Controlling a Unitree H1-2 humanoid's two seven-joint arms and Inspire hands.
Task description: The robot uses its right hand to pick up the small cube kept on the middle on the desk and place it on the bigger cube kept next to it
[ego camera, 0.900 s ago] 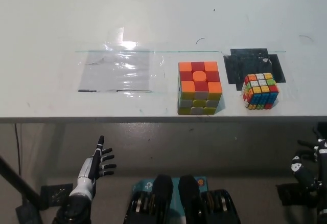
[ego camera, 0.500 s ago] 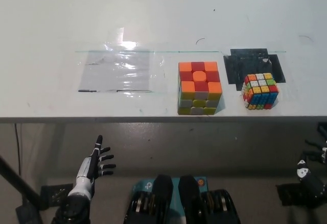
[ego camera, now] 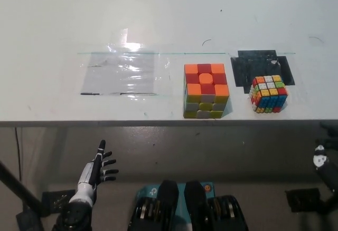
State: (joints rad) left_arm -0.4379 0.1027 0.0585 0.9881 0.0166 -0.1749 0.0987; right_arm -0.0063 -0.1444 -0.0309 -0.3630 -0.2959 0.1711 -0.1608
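Head view | left hand (ego camera: pixel 94 172) spread wide, empty | right hand (ego camera: pixel 325 160) mostly cropped, state unclear

We see the white tabletop (ego camera: pixel 158 9) bare behind and to the sides of two obstacles near its front edge: the large orange, red and yellow puzzle cube (ego camera: pixel 206 90) and the small multicoloured puzzle cube (ego camera: pixel 269 93), apart with an open lane between them. Flat clear plastic sheet (ego camera: pixel 120 73) and black tape patch (ego camera: pixel 262 67) block nothing. Both hands sit below the edge, the black right hand (ego camera: pixel 323 160) mostly out of view
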